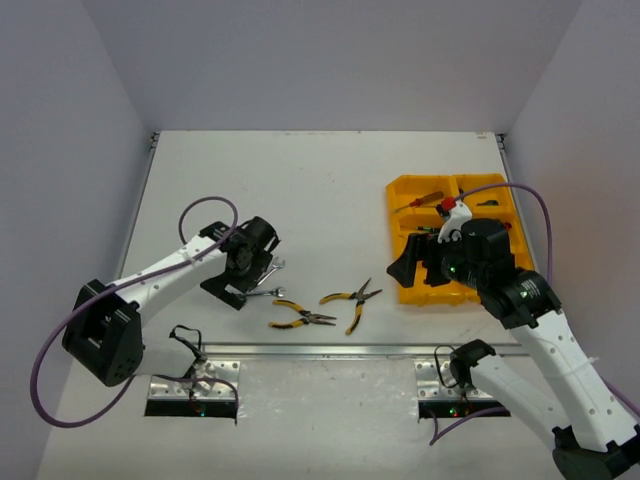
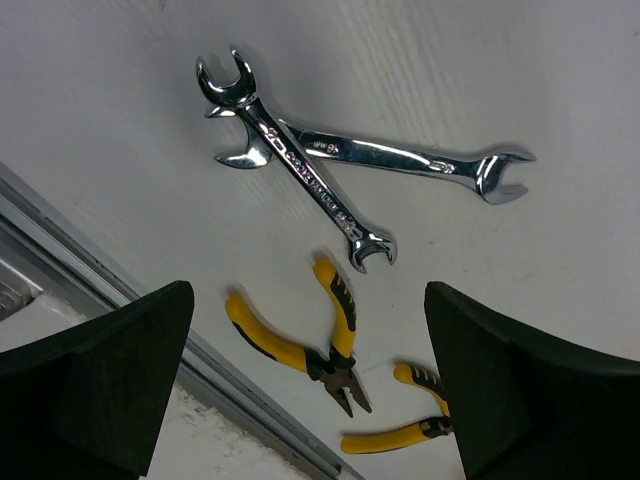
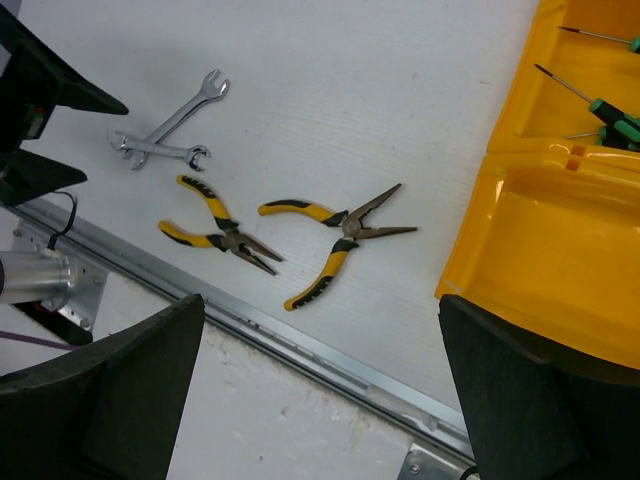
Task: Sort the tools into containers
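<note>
Two crossed wrenches (image 2: 300, 170): stamped shank lettering too small to read.

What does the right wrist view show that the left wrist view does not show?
Only the right wrist view shows the yellow tray with green-handled screwdrivers inside, and the second pliers complete. Only the left wrist view shows the stamped marks on the crossed wrenches, because it is close. Both show these wrenches, the pliers nearer them and the metal rail.
</note>
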You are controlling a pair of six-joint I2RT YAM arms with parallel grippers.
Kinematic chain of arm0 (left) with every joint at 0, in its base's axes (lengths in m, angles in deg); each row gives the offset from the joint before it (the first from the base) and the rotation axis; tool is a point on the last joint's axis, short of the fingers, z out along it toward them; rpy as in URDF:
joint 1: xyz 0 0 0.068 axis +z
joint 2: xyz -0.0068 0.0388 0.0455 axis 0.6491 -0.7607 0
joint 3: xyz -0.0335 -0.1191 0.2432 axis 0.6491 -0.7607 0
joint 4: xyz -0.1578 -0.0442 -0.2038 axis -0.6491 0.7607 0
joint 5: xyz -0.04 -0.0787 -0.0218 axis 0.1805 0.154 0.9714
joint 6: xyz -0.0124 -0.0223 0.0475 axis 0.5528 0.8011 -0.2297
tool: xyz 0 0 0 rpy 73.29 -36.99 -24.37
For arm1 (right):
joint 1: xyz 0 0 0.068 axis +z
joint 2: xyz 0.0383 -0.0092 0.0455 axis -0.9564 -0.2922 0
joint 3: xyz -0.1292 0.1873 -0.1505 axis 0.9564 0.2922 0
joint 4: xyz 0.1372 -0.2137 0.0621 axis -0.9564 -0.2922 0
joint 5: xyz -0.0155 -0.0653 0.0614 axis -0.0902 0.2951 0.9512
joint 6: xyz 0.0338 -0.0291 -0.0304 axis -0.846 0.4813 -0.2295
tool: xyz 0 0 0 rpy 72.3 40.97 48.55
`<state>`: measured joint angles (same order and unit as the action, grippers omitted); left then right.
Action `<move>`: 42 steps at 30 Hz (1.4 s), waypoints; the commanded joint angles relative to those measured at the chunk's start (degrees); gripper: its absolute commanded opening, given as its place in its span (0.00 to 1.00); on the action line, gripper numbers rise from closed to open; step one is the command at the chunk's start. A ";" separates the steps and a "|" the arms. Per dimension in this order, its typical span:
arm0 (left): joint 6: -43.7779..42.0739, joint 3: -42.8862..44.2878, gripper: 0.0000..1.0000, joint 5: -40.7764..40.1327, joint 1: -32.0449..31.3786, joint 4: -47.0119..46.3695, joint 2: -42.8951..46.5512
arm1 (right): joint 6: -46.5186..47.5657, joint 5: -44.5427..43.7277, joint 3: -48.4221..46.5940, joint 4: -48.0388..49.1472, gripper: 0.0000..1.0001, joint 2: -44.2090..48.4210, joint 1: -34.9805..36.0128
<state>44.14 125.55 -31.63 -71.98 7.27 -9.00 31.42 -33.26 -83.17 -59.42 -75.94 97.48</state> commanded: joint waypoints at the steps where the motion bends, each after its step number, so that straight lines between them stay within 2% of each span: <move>1: 8.84 2.67 0.88 2.56 0.22 -1.74 -5.04 | -0.34 4.08 1.62 3.32 0.99 1.12 -0.12; 8: 7.33 6.36 0.80 1.16 0.29 -2.64 -15.14 | 0.41 4.39 3.00 2.81 0.99 1.86 -0.14; 10: 7.44 6.53 0.67 0.57 0.44 -2.84 -16.45 | 0.52 4.24 3.17 2.76 0.99 1.85 -0.12; 15: 7.45 6.60 0.55 -1.27 1.39 -2.14 -17.62 | 0.43 4.53 3.70 3.07 0.99 1.50 -0.12; 21: 6.67 4.64 0.54 -2.48 1.53 -4.07 -16.91 | -0.16 5.27 3.66 3.95 0.99 0.27 -0.12; 27: 5.55 1.46 0.49 -0.04 2.15 -7.84 -17.87 | -0.10 5.47 3.21 3.87 0.99 -0.65 -0.12; 33: 6.66 -0.06 0.48 -1.24 2.33 -7.38 -17.54 | -0.18 5.47 3.10 3.85 0.99 -0.91 -0.12; 42: 7.20 -1.91 0.41 -1.41 2.49 -7.24 -19.53 | -0.34 5.89 2.68 4.28 0.99 -2.20 -0.12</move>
<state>49.93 124.45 -32.15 -70.37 -0.01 -27.44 31.40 -28.16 -79.48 -57.39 -77.74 97.48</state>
